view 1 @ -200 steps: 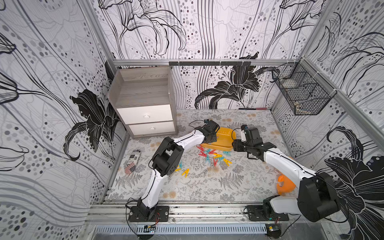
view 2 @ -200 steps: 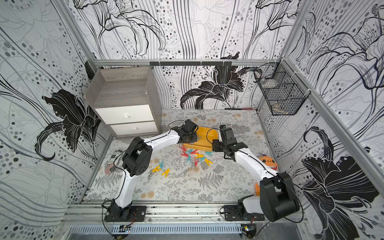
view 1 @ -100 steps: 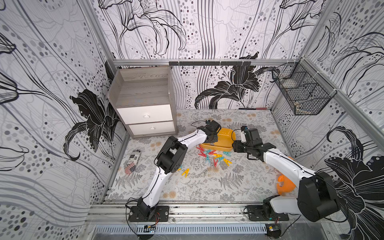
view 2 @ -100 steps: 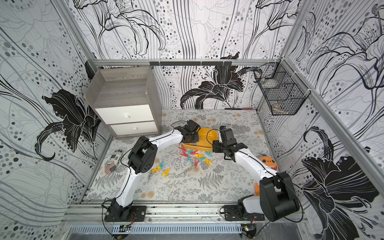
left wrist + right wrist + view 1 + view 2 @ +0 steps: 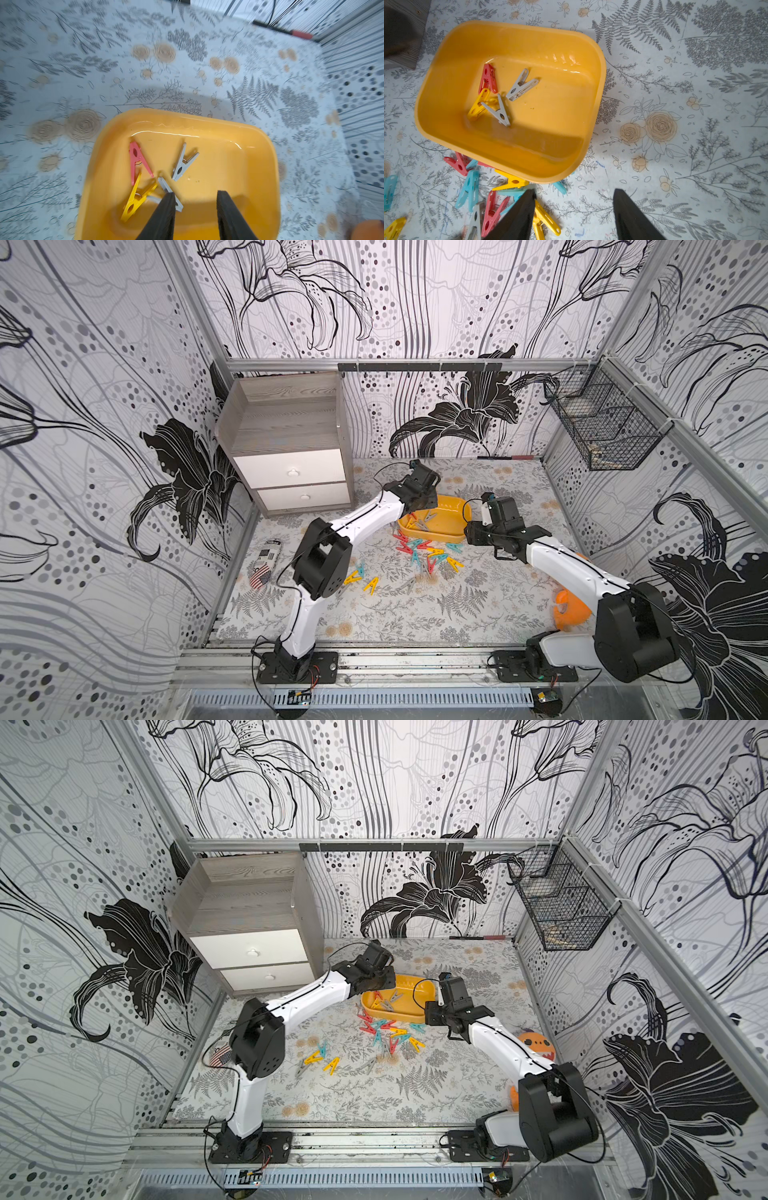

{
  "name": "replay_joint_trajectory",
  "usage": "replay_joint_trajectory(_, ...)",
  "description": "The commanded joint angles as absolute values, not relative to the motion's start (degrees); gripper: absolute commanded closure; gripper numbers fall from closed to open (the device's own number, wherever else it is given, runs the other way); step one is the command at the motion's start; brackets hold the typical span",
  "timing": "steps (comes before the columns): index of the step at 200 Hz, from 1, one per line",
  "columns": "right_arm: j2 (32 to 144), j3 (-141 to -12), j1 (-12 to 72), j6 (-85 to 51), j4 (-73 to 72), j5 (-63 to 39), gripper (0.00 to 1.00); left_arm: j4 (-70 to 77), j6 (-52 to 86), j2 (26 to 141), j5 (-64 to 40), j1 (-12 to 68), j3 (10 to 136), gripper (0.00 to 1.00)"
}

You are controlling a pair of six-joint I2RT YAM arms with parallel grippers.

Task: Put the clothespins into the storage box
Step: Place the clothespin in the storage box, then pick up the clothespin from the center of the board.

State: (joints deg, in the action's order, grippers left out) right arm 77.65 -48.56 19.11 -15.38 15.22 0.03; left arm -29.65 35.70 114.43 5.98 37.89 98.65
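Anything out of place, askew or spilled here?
Nothing looks damaged. One oddity: the storage box sits right against the loose clothespins, and a red, a yellow and a teal one run under its rim on the robot's side, so it may be resting on them rather than lying flat.

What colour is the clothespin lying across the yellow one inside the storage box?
Grey. The clothespin shows best in the right wrist view.

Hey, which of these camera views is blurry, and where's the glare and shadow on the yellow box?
Left wrist view: tabletop print smeared toward the edges, storage box fairly sharp, thin glare streak on its inner wall. Right wrist view: crisp, glare patches on the box wall, broad shadow across its floor. Both top views: sharp and evenly lit, wide-angle lens splaying the walls.
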Motion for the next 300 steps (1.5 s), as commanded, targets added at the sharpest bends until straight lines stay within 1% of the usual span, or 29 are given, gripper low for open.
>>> replay_joint_trajectory(1, 76.97, -49.12, 19.51, -14.34, 16.68, 1.05, 0.35, -30.05, 34.48, 106.37, 9.16, 37.46, 89.73, 0.59)
replay_joint_trajectory(25, 77.21, -49.63, 19.51, -13.80, 16.91, 0.97, 0.35, -32.49, 34.59, 96.82, 11.45, 35.93, 76.63, 0.57)
replay_joint_trajectory(54, 77.85, -50.28, 19.51, -13.45, 16.92, 0.71, 0.35, -33.29, 37.46, 84.92, 11.08, 33.26, 60.83, 0.55)
replay_joint_trajectory(77, 78.62, -50.62, 19.51, -13.49, 16.65, 0.28, 0.35, -34.34, 39.58, 78.31, 10.64, 31.27, 52.57, 0.53)
replay_joint_trajectory(95, 79.08, -50.63, 19.51, -13.71, 16.11, -0.14, 0.35, -33.90, 40.43, 76.11, 10.19, 29.21, 48.12, 0.53)
replay_joint_trajectory(117, 79.54, -50.54, 19.51, -13.89, 15.34, -0.71, 0.35, -29.13, 41.20, 76.43, 6.41, 26.33, 43.89, 0.54)
replay_joint_trajectory(129, 79.77, -50.54, 19.51, -14.04, 15.38, -0.71, 0.36, -27.51, 41.63, 77.67, 6.05, 25.55, 43.17, 0.56)
replay_joint_trajectory(178, 79.02, -49.93, 19.51, -14.06, 15.63, -0.30, 0.36, -23.56, 41.84, 81.87, 5.44, 25.30, 42.46, 0.62)
replay_joint_trajectory(242, 78.67, -49.71, 19.50, -14.37, 15.84, 0.04, 0.36, -20.18, 42.10, 84.86, 5.00, 25.27, 40.18, 0.65)
replay_joint_trajectory(300, 78.18, -49.53, 19.51, -14.68, 16.00, 0.24, 0.36, -17.89, 42.19, 86.40, 4.39, 25.31, 38.53, 0.77)
